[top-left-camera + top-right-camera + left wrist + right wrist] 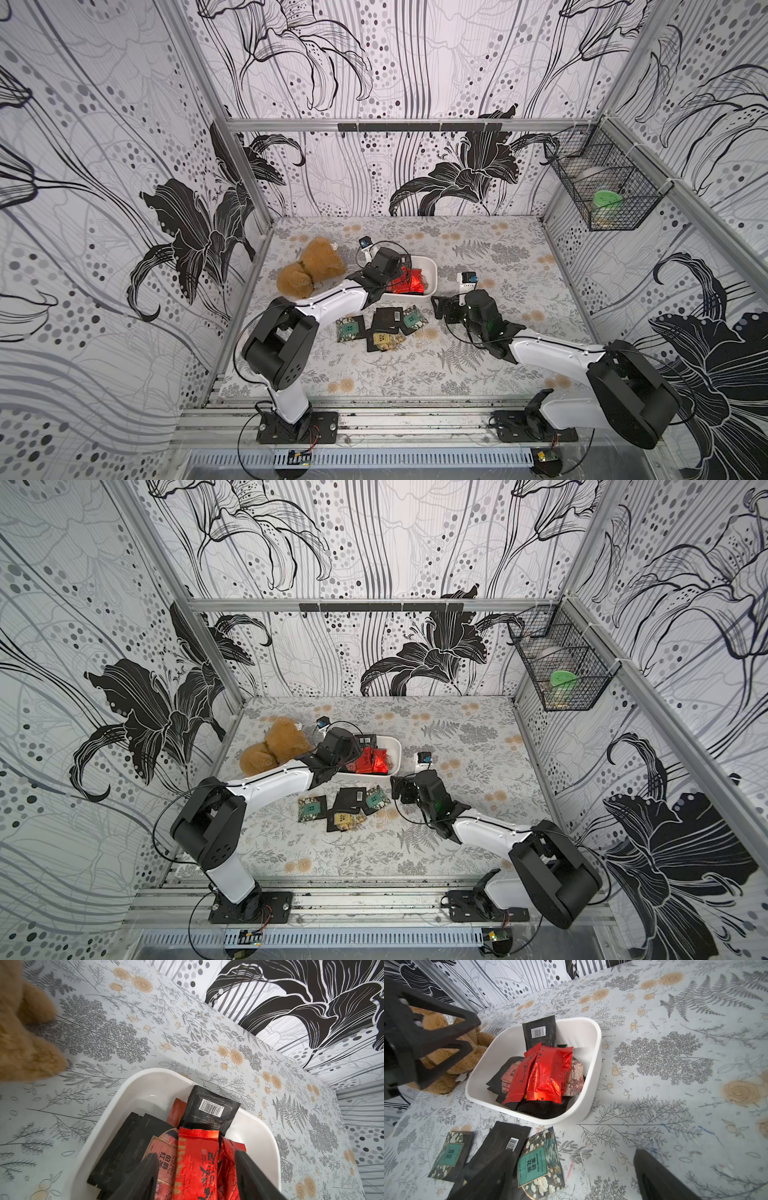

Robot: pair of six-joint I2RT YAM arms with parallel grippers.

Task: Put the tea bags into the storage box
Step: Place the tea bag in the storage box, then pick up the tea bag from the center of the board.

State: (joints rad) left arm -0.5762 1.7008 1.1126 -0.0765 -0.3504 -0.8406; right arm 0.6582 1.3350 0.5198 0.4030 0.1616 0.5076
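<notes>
The left tool (195,1156) hangs over the white plastic storage box (145,1076) with its two black fingers (145,1176) standing apart. Shiny red foil tea bags (197,1163) lie between and beneath them. There is a gap at each finger, so this tool has hold of nothing.

The right tool (574,1153) is spread wide and sits low over the floral-patterned desk (675,1105), just in front of the box. One of its fingers (488,1178) overlaps the loose sachets lying there. It does not touch them. The other side of the tool is over bare desk. Nothing is gripped between them.

Inside the box is a heap of black and red sachets. A black sachet with a white barcode (538,1032) leans upright against the far wall.

Outside it, near the front wall, a small cluster lies flat on the desk:
- a green-labelled jasmine sachet (537,1163)
- a second green-labelled sachet (448,1155)
- a black sachet showing a barcode (506,1140)
- a yellow-labelled sachet (384,338), seen in a top view

A brown plush toy (307,270) lies just beside the box on the left arm's side.
</notes>
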